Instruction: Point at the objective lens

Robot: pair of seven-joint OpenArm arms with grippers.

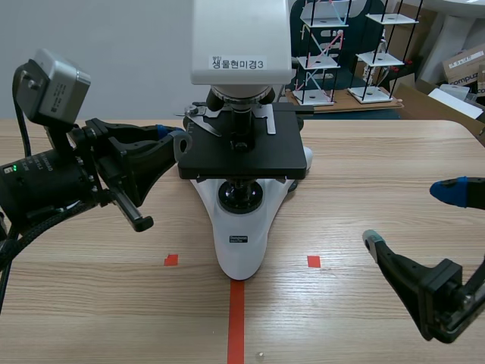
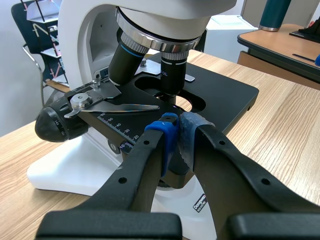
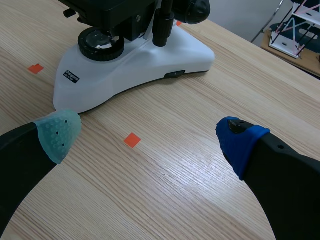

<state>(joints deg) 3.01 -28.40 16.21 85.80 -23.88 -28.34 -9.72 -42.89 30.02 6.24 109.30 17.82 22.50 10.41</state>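
Observation:
A white microscope (image 1: 241, 250) with a black stage (image 1: 242, 155) stands in the middle of the table. Its objective lens (image 1: 241, 125) hangs over the stage, and in the left wrist view this black objective lens (image 2: 171, 75) is just ahead of my fingertips. My left gripper (image 1: 179, 141) is shut with nothing in it. Its blue pads (image 2: 167, 135) meet at the stage's left edge and point toward the lens. A second objective (image 2: 125, 62) sits beside it. My right gripper (image 1: 409, 216) stands open low on the right, clear of the microscope base (image 3: 135, 70).
Stick-and-plate shelf models (image 1: 333, 45) and a cardboard box (image 1: 464, 64) stand behind the table at the back right. A teal bottle (image 2: 274, 14) sits on a far desk. Bare wood lies between my right gripper (image 3: 149, 137) and the microscope.

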